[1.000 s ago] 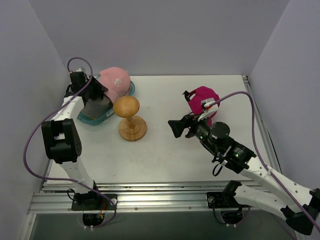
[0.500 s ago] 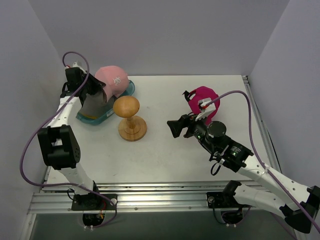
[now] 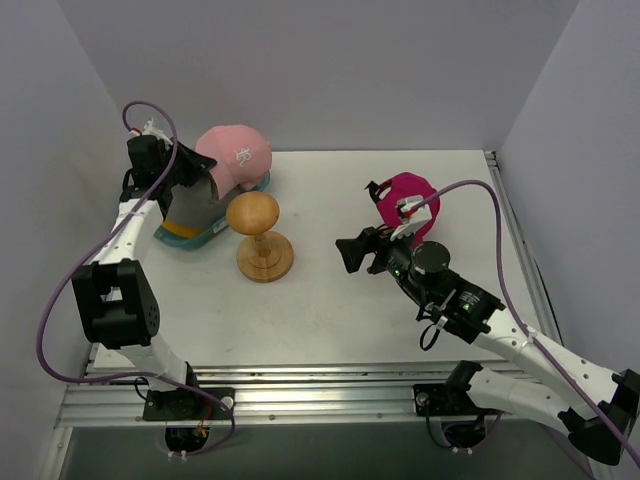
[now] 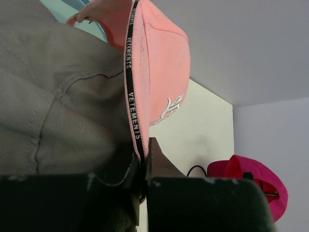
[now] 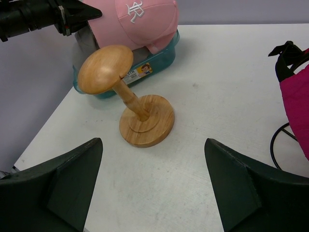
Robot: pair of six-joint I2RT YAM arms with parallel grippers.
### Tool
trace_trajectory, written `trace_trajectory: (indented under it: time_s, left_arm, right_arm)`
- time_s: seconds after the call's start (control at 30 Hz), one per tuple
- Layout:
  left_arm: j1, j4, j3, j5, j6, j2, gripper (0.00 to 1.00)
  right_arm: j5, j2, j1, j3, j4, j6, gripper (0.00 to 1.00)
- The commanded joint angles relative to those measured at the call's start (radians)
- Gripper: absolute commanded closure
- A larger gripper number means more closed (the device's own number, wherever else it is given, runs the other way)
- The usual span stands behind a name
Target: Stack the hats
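Top external view: the left gripper (image 3: 178, 172), half open a second ago, is now pinching the rim of the light pink cap (image 3: 238, 155) and holding it higher above the teal tub (image 3: 200, 240) at the table's (image 3: 330, 310) far left corner. The grey cap (image 3: 190, 205) is hanging just beneath, against the gripper. The left arm is stretching along the left edge, forearm raised. The right gripper (image 3: 360, 252) is staying spread wide and empty near the table's middle, facing the wooden hat stand (image 3: 255, 215). The magenta cap (image 3: 405, 195) is lying just behind it, toward the far right.

Left wrist view: the fingers (image 4: 72, 203) are clamping the pink cap's black-banded rim, grey fabric pressing alongside.

Right wrist view: both fingers are standing well apart with only bare table between them, the stand ahead and the pink cap beyond it.
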Motion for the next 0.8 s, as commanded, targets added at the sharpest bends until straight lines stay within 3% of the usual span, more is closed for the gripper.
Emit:
trace_trajectory:
  time_s: [0.0,0.17,0.27,0.3,0.77]
  left_arm:
    - [-0.001,0.094,-0.007,0.01,0.026,-0.048,0.98]
    - [0.002,0.065,-0.008,-0.017,0.04,-0.045,0.98]
    - [0.004,0.048,-0.01,-0.039,0.05,-0.045,0.73]
    - [0.004,0.043,-0.01,-0.042,0.054,-0.045,0.6]
    - [-0.004,-0.026,0.022,-0.083,0.097,-0.034,0.52]
  right_arm:
    - [0.03,0.006,0.005,0.016,0.022,-0.015,0.18]
    - [0.014,0.012,0.005,0.024,0.018,-0.015,0.18]
    - [0.011,0.01,0.005,0.027,0.015,-0.015,0.18]
    - [0.008,0.007,0.005,0.027,0.013,-0.015,0.18]
    - [-0.007,0.006,0.007,0.034,0.006,-0.01,0.18]
